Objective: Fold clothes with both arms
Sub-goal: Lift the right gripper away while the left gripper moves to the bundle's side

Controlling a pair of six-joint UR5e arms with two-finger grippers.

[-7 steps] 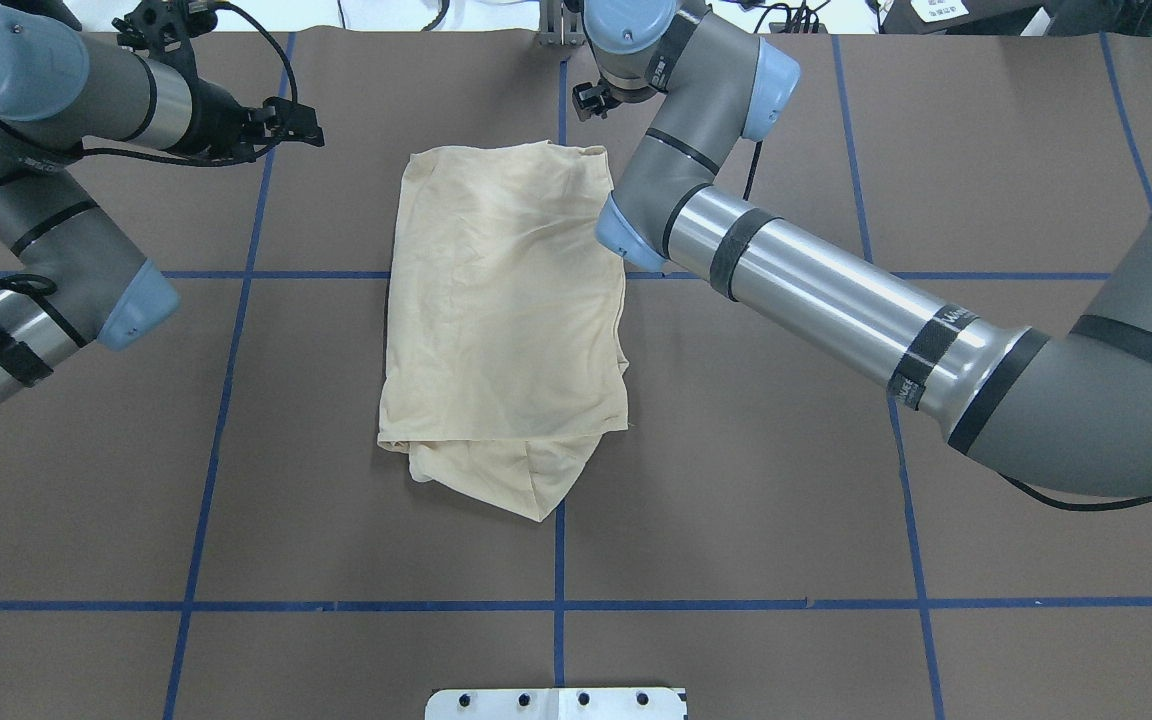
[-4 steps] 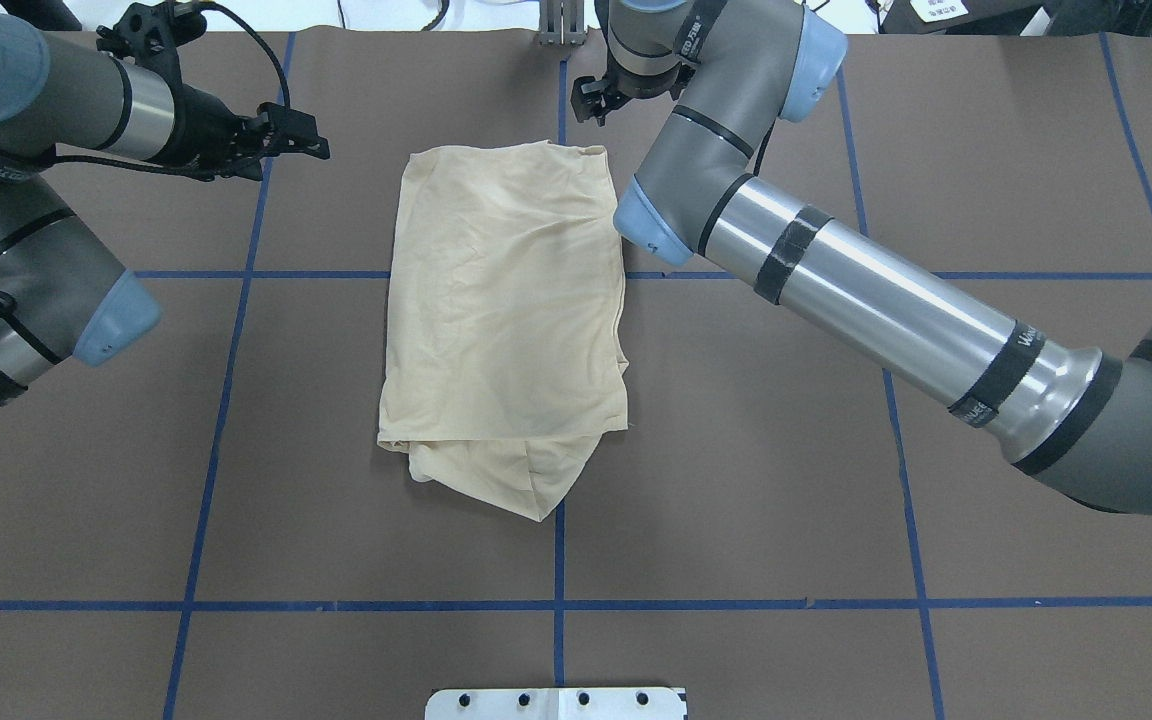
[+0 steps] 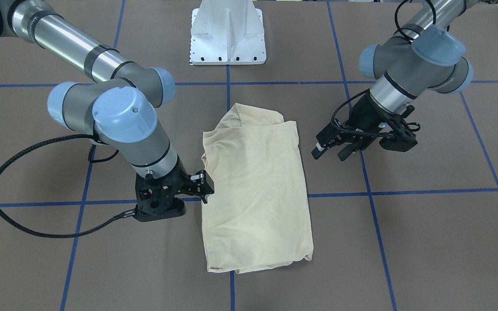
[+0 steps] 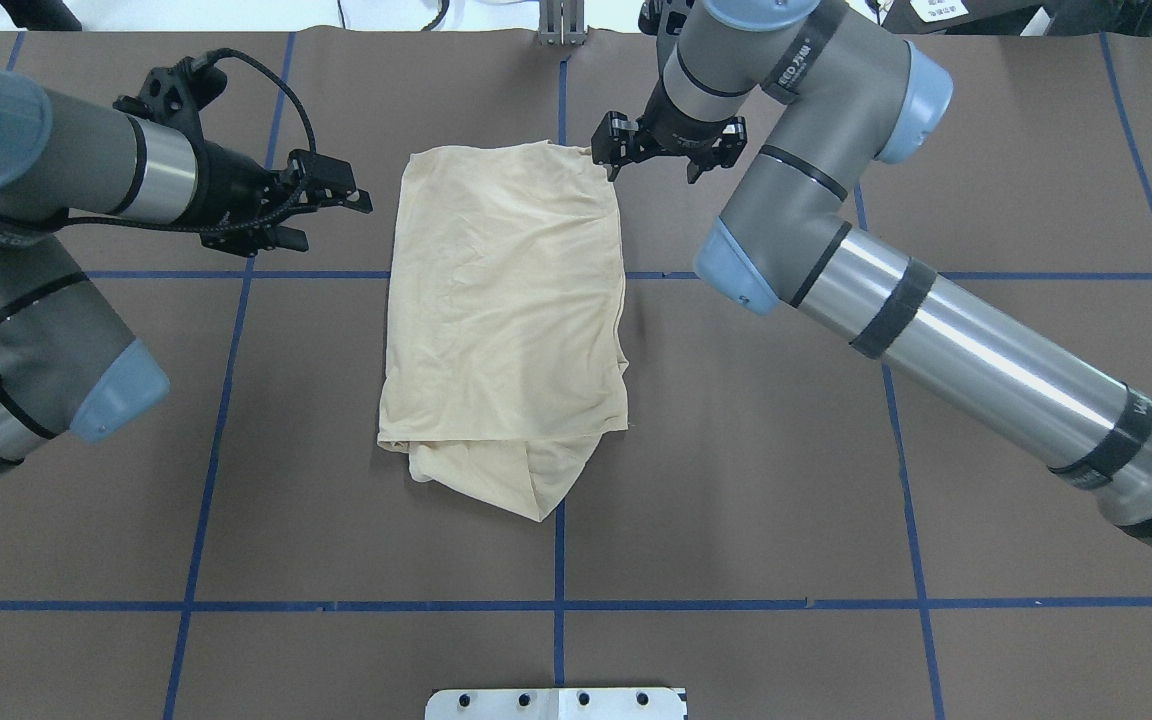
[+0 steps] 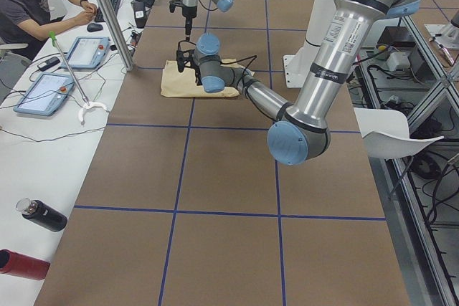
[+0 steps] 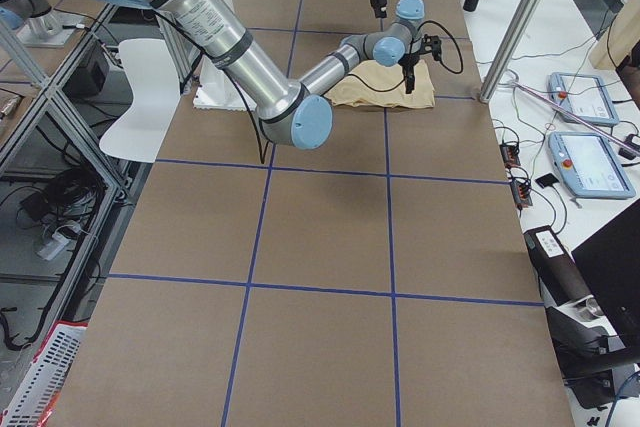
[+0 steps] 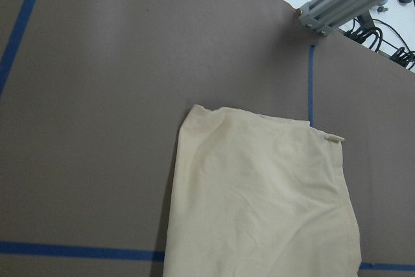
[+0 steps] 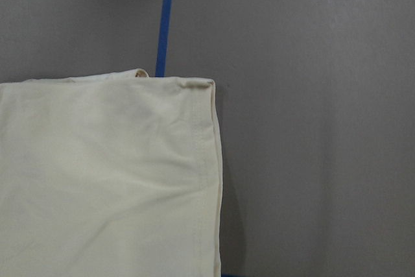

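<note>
Working from the overhead view, my left hand point(image 4: 336, 222) is out at roughly 10 o'clock from the shirt point(image 4: 506, 310). Its fingers are spread wide with nothing in them, and a strip of bare surface point(image 4: 736, 450) lies between it and the cloth. From that hand the shirt's far-left corner is at about 2 o'clock, near but not touching. The shirt itself lies flat in the middle of the surface, plain cream side up, folded into a tall oblong with its long axis running 12 to 6. The 12 o'clock end is fairly square. At the 6 o'clock end the under-layers poke out in a loose point. On the right, my right hand point(image 3: 205, 188) hangs over the far-right corner with its fingers pointing down. They look parted and hold nothing, and its wrist camera looks straight down on that hemmed corner. I can't tell how high above the cloth it is. I judge the right hand to be the nearer of the two, nearly on the far-right corner, while the left has ground to make up. The coming move, as I read it, is to bring both hands toward the corners at the 6 o'clock end.
</note>
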